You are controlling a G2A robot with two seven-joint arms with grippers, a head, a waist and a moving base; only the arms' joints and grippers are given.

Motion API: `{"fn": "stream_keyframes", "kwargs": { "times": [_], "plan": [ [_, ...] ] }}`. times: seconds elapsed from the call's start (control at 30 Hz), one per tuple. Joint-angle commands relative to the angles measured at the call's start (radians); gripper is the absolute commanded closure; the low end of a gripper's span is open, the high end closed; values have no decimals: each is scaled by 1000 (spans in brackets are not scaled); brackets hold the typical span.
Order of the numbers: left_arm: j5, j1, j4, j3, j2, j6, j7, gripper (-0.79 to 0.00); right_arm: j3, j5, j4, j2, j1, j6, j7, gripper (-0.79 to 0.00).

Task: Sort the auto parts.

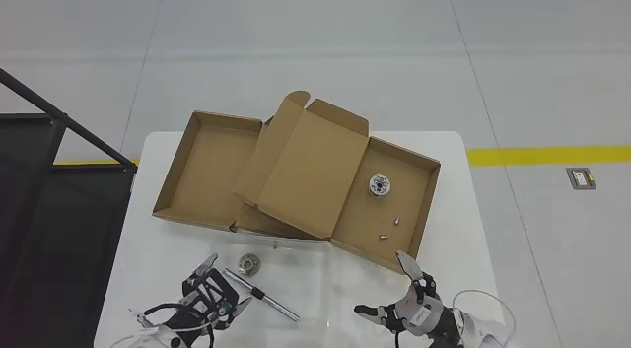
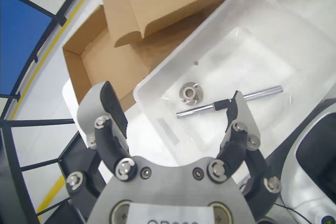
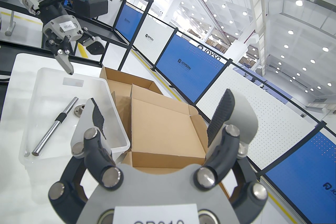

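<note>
**A:** What should the left gripper [image 2: 170,88] take?

**B:** Probably the rod [image 2: 197,110]. It lies in the clear tray [image 2: 183,47], just beside the flange [image 2: 191,95].

**A:** Best way to grip it?

**B:** I'd square the jaws across its dark sleeve, so it can't roll.

**A:** And the pose?

**B:** It hangs over the tray's end, spread wide and empty. The right gripper [image 3: 160,96] sits off the tray's opposite end, tilted upward, likewise agape with nothing held.
</note>
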Motion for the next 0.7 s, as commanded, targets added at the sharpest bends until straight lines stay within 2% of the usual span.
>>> {"fn": "stream_keyframes", "kwargs": {
  "times": [0.0, 0.17, 0.3, 0.47, 0.67],
  "plan": [
    [26, -23, 15, 47, -3, 18, -62, -785, 0, 0, 0, 0, 0, 0, 0, -785],
    [2, -96, 66, 145, -14, 26, -243, -785, 0, 0, 0, 0, 0, 0, 0, -785],
    [-12, -165, 114, 200, -24, 77, -344, -785, 0, 0, 0, 0, 0, 0, 0, -785],
    [-34, -250, 184, 262, -38, 142, -425, -785, 0, 0, 0, 0, 0, 0, 0, -785],
    [-76, -323, 262, 296, -50, 182, -454, -785, 0, 0, 0, 0, 0, 0, 0, -785]
  ]
}}
